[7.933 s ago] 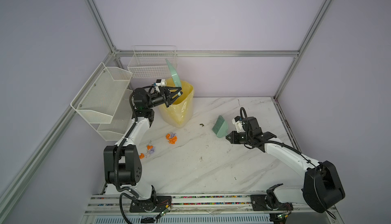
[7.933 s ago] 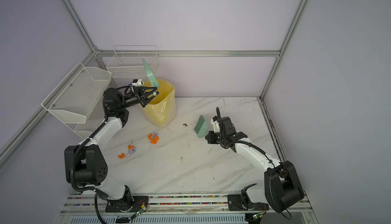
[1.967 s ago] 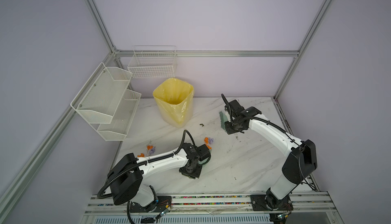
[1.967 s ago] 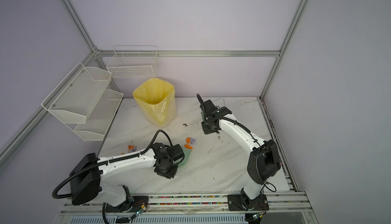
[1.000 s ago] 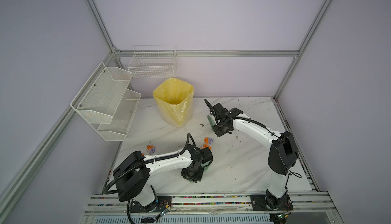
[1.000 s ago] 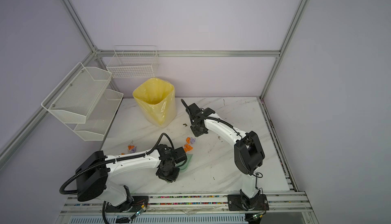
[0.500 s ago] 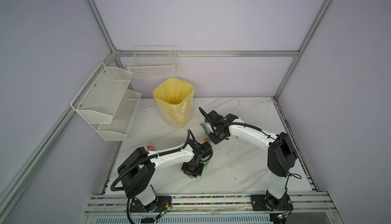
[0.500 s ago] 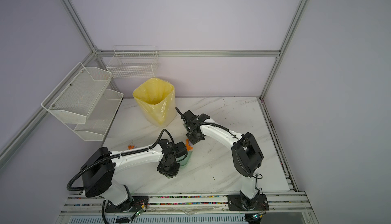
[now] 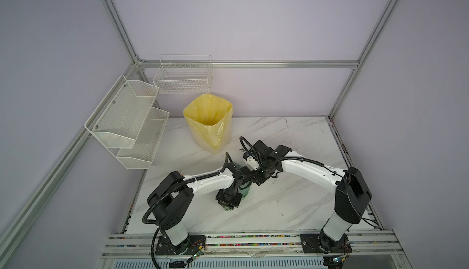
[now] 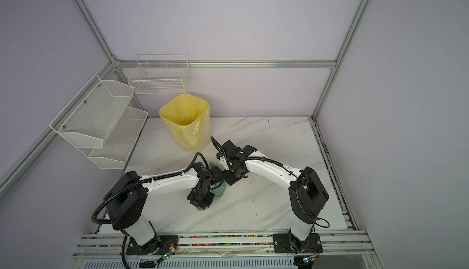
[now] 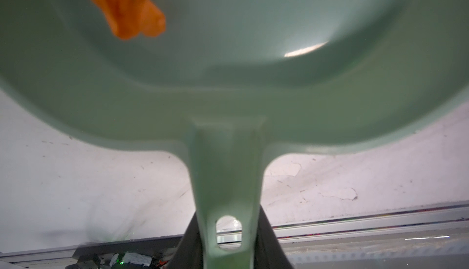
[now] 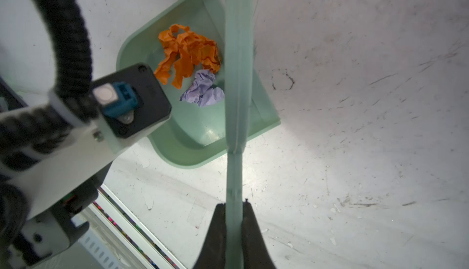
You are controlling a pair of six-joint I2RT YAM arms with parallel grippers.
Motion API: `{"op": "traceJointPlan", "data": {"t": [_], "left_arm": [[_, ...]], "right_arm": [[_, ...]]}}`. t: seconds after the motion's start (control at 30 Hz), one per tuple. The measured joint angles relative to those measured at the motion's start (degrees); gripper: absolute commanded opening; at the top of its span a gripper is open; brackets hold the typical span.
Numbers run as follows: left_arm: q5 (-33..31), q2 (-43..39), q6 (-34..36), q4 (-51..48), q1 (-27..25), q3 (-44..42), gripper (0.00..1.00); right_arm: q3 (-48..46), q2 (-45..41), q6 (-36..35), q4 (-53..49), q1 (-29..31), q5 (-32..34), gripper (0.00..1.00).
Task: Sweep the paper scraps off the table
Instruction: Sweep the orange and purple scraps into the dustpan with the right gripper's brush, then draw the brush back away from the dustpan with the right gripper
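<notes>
The paper scraps lie inside a pale green dustpan point(image 12: 198, 128): a bunch of orange scraps point(image 12: 187, 52) and one lilac scrap point(image 12: 203, 90). One orange scrap point(image 11: 127, 8) shows in the left wrist view. My left gripper point(image 11: 228, 242) is shut on the dustpan's handle point(image 11: 228, 179), and the pan rests on the table point(image 11: 76, 179). My right gripper point(image 12: 234, 212) is shut on a green brush point(image 12: 237, 77) that stands at the pan's mouth. In both top views the left gripper point(image 9: 227, 203) point(image 10: 200, 200) and right gripper point(image 9: 257, 179) point(image 10: 232, 176) meet mid-table, hiding the scraps.
A yellow-lined bin point(image 9: 208, 123) stands at the back, just behind the two grippers. White mesh shelves point(image 9: 127, 120) and a wire basket point(image 9: 182, 77) hang on the left and back walls. The left wrist camera housing point(image 12: 132, 102) overhangs the dustpan.
My right arm has drawn the brush forward and left to the dustpan's mouth. The orange and lilac scraps that lay beside the pan are now inside it. The left arm has come down from the bin to the table.
</notes>
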Motion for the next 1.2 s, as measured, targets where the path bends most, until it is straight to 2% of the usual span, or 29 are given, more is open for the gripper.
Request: {"op": "traceJointPlan", "data": {"t": [0.27, 0.6, 1.2], "left_arm": [[-1.0, 0.1, 1.2, 0.8, 0.8, 0.1, 0.0], [-2.6, -0.1, 1.1, 2.2, 0.8, 0.1, 0.0], [-5.1, -2.3, -0.2, 5.1, 0.8, 0.1, 0.0]], "right_arm": [[-3.8, -6.4, 1.6, 0.1, -0.5, -4.4, 0.0], [-3.8, -9.2, 4.0, 1.0, -12.0, -6.0, 0.0], [-2.9, -6.5, 8.3, 8.5, -13.6, -8.2, 0.0]]}}
